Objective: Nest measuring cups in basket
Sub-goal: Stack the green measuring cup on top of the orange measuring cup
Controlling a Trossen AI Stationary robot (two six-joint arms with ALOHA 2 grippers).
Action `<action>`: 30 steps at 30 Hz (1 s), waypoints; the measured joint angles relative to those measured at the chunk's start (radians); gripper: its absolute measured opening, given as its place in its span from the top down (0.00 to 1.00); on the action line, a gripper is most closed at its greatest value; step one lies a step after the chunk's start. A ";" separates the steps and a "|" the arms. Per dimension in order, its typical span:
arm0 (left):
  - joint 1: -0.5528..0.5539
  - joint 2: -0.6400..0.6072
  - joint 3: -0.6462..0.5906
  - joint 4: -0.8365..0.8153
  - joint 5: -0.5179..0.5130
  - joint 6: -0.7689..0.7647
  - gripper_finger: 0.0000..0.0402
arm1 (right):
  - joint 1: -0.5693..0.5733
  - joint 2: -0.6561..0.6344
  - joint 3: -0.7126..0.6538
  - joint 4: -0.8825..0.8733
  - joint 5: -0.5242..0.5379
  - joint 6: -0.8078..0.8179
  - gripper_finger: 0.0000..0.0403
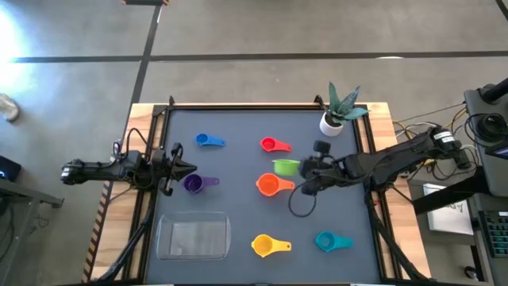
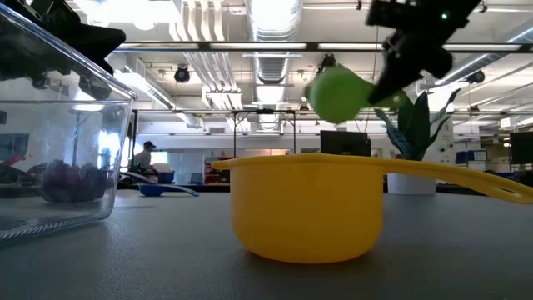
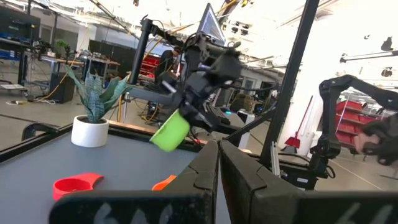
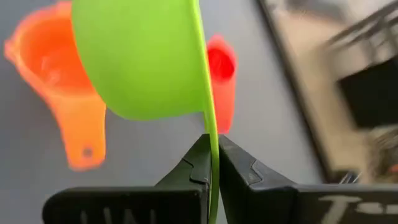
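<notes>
My right gripper (image 1: 302, 168) holds a green measuring cup (image 1: 286, 166) above the middle of the table, between the red cup (image 1: 275, 145) and the orange cup (image 1: 272, 185). In the low view the green cup (image 2: 337, 93) hangs in the air. The blue cup (image 1: 210, 141), purple cup (image 1: 198, 183), yellow cup (image 1: 268, 245) and teal cup (image 1: 332, 241) rest on their bases on the mat. The clear basket (image 1: 193, 237) stands at the near left. My left gripper (image 1: 186, 167) waits shut at the left, beside the purple cup. My right gripper pinches the green cup's flat handle (image 4: 213, 146) between its two fingers, the handle edge-on between them. The fingers (image 4: 239, 171) slant down from the table's right side and lie along the handle. The cup is lifted clear and turned on its side, with its bowl (image 4: 143, 56) beyond the fingertips.
A white plant pot (image 1: 332, 121) stands at the far right corner, close behind my right arm. A black frame rail (image 1: 262, 107) borders the mat. A loop of dark cable (image 1: 300, 205) hangs in the air from my right gripper.
</notes>
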 joint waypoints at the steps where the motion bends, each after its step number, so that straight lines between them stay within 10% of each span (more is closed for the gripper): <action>1: 0.000 0.000 0.000 0.000 0.000 0.000 1.00 | 0.015 0.027 0.013 0.024 0.045 -0.025 0.98; 9: 0.000 0.000 0.000 0.000 0.000 0.000 1.00 | 0.116 0.321 0.137 0.038 0.329 -0.134 0.98; 30: 0.000 0.004 0.000 0.002 0.000 0.000 1.00 | 0.146 0.453 0.174 0.023 0.295 -0.151 0.88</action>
